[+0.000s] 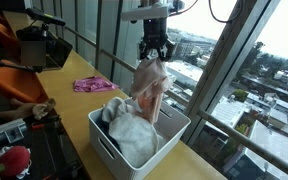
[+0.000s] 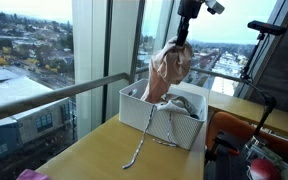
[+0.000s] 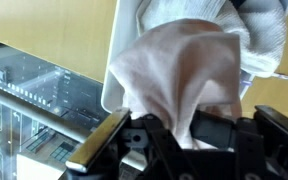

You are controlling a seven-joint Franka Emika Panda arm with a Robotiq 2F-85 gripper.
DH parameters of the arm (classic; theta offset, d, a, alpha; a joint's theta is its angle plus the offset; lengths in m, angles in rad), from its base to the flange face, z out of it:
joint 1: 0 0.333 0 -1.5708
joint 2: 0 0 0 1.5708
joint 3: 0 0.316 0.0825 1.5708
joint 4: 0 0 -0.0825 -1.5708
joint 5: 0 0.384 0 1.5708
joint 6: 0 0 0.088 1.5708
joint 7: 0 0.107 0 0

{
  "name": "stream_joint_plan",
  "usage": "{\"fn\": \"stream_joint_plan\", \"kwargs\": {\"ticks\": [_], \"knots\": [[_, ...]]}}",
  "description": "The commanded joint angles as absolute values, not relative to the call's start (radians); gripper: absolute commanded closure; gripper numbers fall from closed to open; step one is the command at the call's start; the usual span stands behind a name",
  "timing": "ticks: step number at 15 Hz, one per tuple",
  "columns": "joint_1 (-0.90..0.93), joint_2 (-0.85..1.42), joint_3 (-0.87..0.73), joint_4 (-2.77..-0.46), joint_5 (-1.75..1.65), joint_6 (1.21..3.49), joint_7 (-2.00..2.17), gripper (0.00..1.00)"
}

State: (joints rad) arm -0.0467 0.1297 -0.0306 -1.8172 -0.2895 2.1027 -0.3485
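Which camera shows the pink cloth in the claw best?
An exterior view: the pink cloth hangs full length from the claw over the white basket. In an exterior view the cloth is backlit; the wrist view crops it close.

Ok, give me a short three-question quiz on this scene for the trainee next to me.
1. True or false: the black robot gripper is clamped on the pale pink fabric cloth.
2. Where does the pale pink cloth hang?
A) flat on the floor
B) above the white rectangular plastic basket of light laundry
C) over the window rail
3. Fill in (inside or outside): the crumpled magenta cloth lies on the yellow wooden table, ____ the basket.

Key: 1 true; 2 B; 3 outside.
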Motion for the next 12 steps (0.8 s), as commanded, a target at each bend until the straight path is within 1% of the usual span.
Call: {"fn": "stream_joint_plan", "kwargs": {"ticks": [1,5,9,10,12], "knots": [[-0.033,0.094,-0.023,-1.878,-0.301,2.117,-0.324,0.6],[-0.004,0.048,0.0,-1.909,-0.301,2.108,-0.311,0.33],[0.072,0.001,0.073,-1.967,-0.27,2.14,-0.27,0.04],[0.097,0.006,0.098,-1.978,-0.248,2.157,-0.251,0.0],[0.143,0.029,0.144,-1.993,-0.205,2.198,-0.217,0.0]]}}
